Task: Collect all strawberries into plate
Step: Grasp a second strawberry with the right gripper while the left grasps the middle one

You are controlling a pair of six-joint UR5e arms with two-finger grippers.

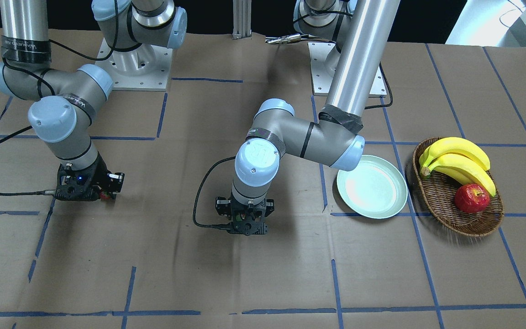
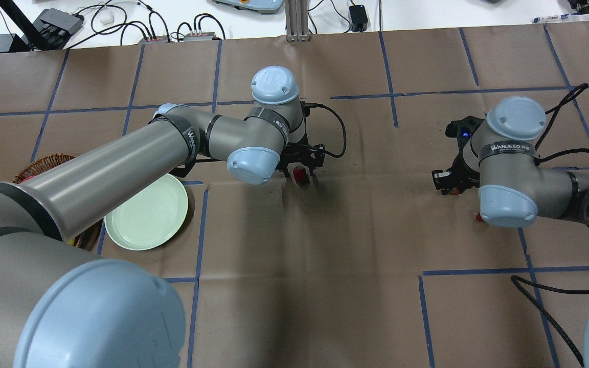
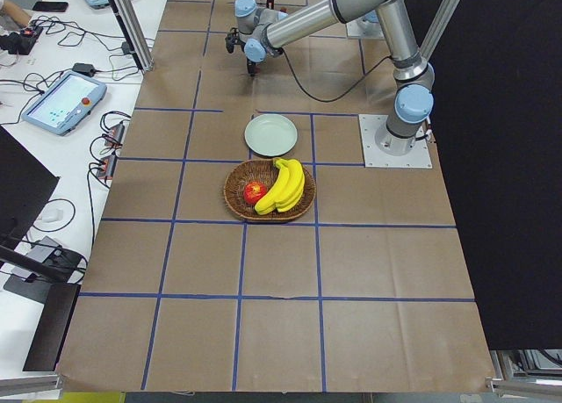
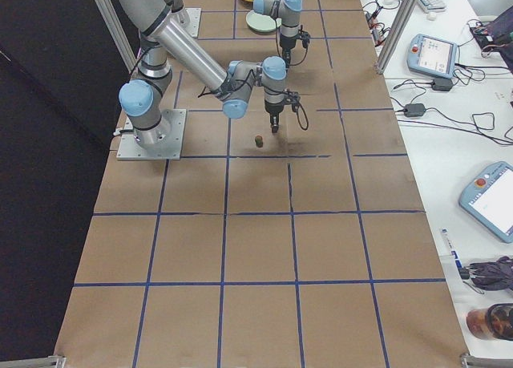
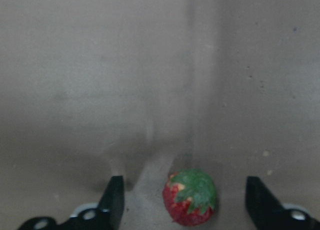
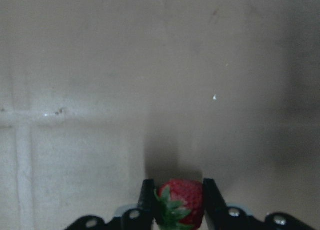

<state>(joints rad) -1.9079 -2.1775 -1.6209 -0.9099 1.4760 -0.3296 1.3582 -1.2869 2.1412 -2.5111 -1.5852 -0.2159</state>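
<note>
Left gripper (image 5: 184,187), jaws spread, is straddling one strawberry (image 5: 191,200) lying on the counter (image 2: 299,281) near the plate (image 2: 146,214). I am pinching a second strawberry (image 6: 180,200) in the right gripper (image 6: 178,190), well beyond the plate across open counter. A third strawberry (image 2: 478,217) is lying farther still. Just beside the plate, the basket (image 1: 473,230) is cradling bananas (image 1: 459,157) and an apple (image 1: 472,198).

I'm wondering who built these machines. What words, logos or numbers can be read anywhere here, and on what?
"WANJEED": on the black band around the right arm's wrist.
"UR": logo on the blue joint cap of the left arm.
The left arm's band: lettering too skewed to read.
The pendant screen: too small to read.
</note>
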